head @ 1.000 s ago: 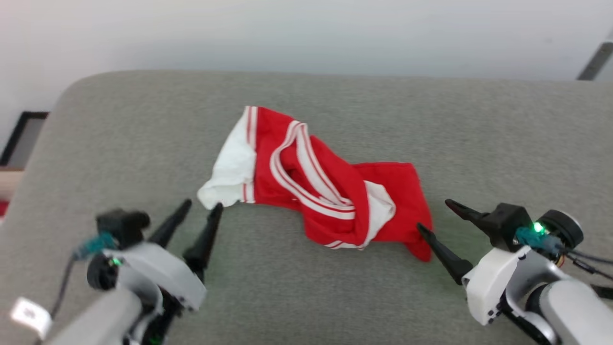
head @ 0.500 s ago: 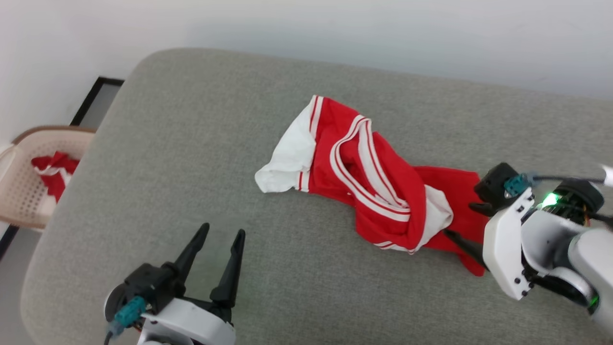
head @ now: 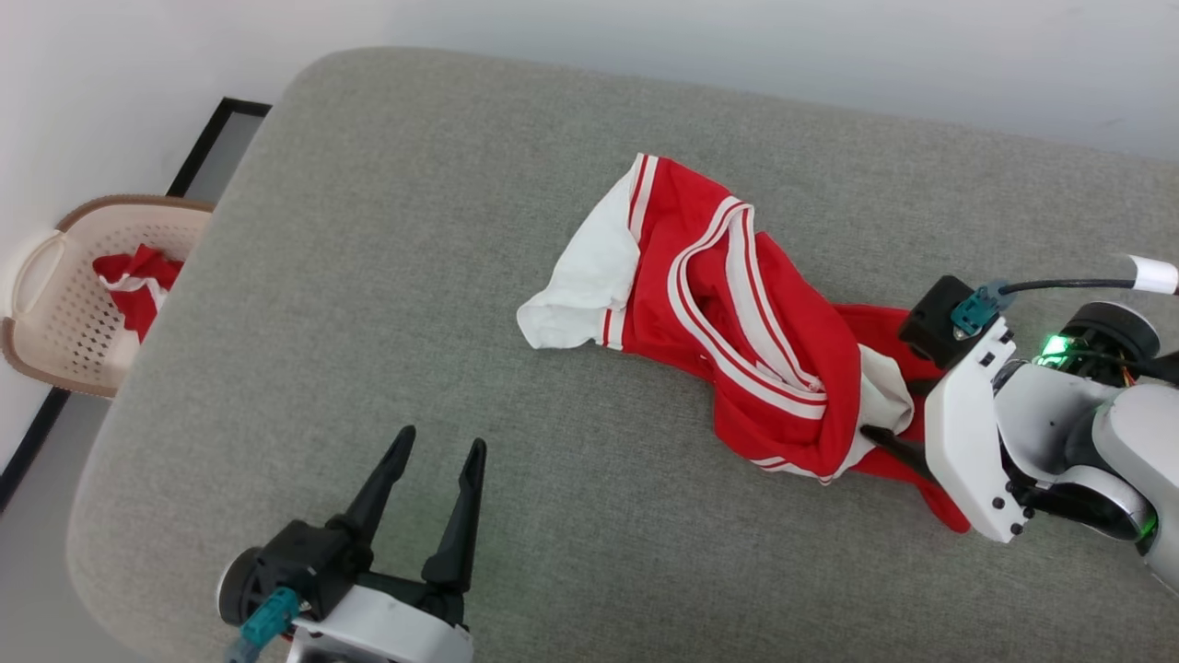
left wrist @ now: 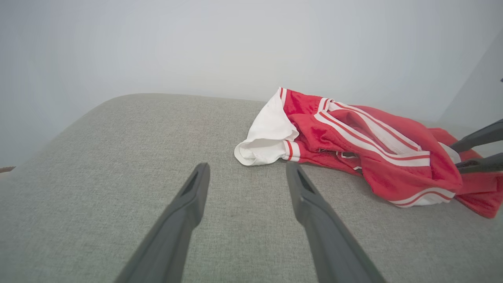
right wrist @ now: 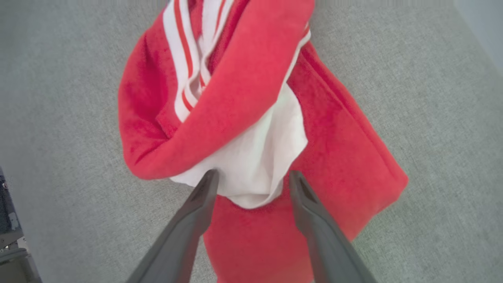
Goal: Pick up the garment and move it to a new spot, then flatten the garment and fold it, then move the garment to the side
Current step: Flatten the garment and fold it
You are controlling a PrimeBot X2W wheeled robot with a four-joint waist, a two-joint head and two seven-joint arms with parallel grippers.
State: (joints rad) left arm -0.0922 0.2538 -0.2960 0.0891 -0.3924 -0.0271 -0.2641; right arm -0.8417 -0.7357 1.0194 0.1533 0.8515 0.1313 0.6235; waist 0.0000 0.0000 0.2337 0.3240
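Your garment [head: 737, 331] lies twisted and bunched on the grey cushion [head: 368, 276], right of its middle and about halfway between the far and near edges. Its white sleeve-like end [head: 580, 295] points toward the cushion's left edge, while the plain red end [head: 949, 516] trails toward the near right. The striped bands run diagonally along the twist.

Your right end effector [head: 889, 410] is at the garment's right end, released. In the right wrist view its two dark fingers [right wrist: 196, 212] are spread, with the lower fold of a white panel [right wrist: 259, 165] sitting between the tips and red fabric beneath them.

Your left end effector [head: 442, 440] is also released, fingers apart, over bare cushion near the near edge, left of the middle and well apart from the garment.

Off the cushion's left edge sits a beige perforated basket [head: 55, 322] holding a red-and-white cloth [head: 138, 281].
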